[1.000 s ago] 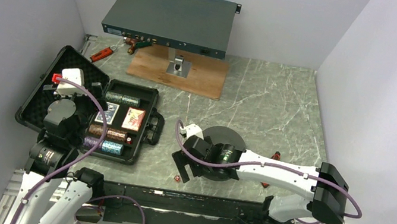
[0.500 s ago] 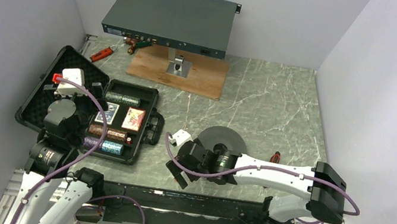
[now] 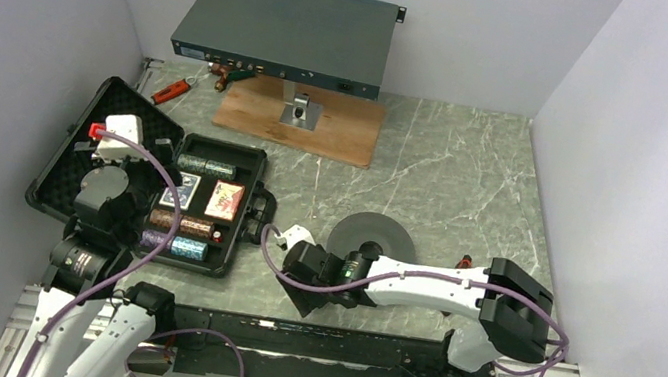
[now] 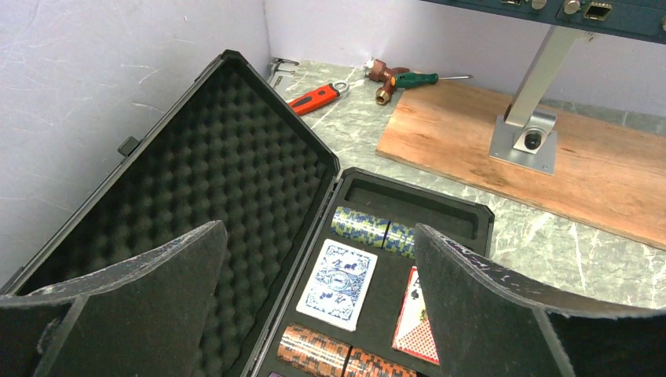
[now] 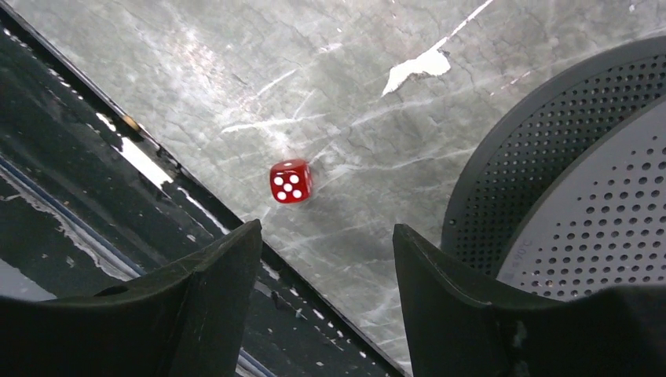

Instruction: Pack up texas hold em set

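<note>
The black briefcase lies open at the left, its foam-lined lid (image 3: 72, 157) tipped back and its tray (image 3: 252, 198) holding chip stacks (image 3: 205, 166), a blue card deck (image 3: 180, 191) and a red card deck (image 3: 224, 200). My left gripper (image 4: 318, 232) is open and empty above the tray, with the blue deck (image 4: 339, 283) and green chips (image 4: 369, 228) between its fingers. My right gripper (image 3: 291, 290) is open and empty near the front edge. A small red die (image 5: 290, 181) lies on the table just beyond its fingertips (image 5: 250, 236). No yellow disc is in view.
A dark grey perforated disc (image 3: 374, 230) lies beside my right gripper, and also shows in the right wrist view (image 5: 565, 204). At the back are a grey rack-mount box (image 3: 286, 31) on a wooden board (image 3: 339, 129) and a red-handled tool (image 3: 170, 90). The black front rail (image 3: 327, 334) is close.
My right arm has moved left and towards the near edge, so its gripper now covers the die in the top view. The left arm has not moved.
</note>
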Controlling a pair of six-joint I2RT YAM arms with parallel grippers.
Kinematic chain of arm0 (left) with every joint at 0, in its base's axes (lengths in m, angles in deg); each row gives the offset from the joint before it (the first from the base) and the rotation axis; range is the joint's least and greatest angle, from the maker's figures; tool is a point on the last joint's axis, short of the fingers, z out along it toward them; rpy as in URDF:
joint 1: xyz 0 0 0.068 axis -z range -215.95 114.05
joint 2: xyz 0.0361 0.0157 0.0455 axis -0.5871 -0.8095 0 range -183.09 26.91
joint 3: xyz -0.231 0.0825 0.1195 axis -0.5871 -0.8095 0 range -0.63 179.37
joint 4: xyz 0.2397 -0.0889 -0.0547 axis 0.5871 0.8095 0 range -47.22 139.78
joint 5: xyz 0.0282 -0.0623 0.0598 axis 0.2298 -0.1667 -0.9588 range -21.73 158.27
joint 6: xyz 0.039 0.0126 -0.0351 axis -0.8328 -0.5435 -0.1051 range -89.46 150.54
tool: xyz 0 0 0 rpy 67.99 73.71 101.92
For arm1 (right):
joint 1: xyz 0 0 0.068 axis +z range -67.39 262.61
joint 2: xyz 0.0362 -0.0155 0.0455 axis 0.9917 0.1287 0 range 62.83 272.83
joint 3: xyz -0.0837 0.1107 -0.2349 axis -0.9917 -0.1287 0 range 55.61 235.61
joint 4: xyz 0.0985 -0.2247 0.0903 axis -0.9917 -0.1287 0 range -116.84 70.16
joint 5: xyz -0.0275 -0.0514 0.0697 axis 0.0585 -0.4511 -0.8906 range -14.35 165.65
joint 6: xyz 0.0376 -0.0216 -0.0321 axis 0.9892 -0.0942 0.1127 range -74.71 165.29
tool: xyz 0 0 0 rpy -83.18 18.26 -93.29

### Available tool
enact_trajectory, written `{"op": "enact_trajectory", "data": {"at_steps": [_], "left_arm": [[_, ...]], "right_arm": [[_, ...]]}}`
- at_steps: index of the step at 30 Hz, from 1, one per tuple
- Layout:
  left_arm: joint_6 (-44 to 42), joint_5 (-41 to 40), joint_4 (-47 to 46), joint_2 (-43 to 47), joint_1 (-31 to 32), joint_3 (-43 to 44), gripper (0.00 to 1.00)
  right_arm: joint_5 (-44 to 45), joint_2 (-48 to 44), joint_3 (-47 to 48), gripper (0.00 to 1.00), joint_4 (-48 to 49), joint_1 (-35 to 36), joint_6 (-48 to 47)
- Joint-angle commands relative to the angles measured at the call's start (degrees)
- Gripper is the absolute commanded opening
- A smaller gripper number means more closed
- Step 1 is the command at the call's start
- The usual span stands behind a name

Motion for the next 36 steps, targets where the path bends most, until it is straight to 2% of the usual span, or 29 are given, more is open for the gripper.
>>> {"op": "enact_trajectory", "data": {"at_steps": [1,7,14,20,36], "left_arm": [[-0.99,0.70,-2.25,-0.81,-0.23,0.11,0.95],[-0.75,0.96,-1.96,-0.88,-0.23,0.35,0.95],[-0.82,0.84,-2.27,-0.43,-0.21,0.17,0.95],[-0.74,0.71,-2.04,-0.62,-0.23,0.22,0.95],[-0.86,0.64,-2.10,-0.90,-0.23,0.18,0.95]], "right_arm": [[-0.30,-0.20,1.01,0.64,4.02,0.32,1.60],[-4.38,1.86,1.43,0.63,6.02,0.32,-2.97],[-4.94,3.93,2.01,0.57,6.39,0.32,-5.88],[-5.65,5.69,3.00,0.45,6.51,0.32,-6.96],[-6.88,6.90,2.94,0.33,7.42,0.32,-7.57]]}}
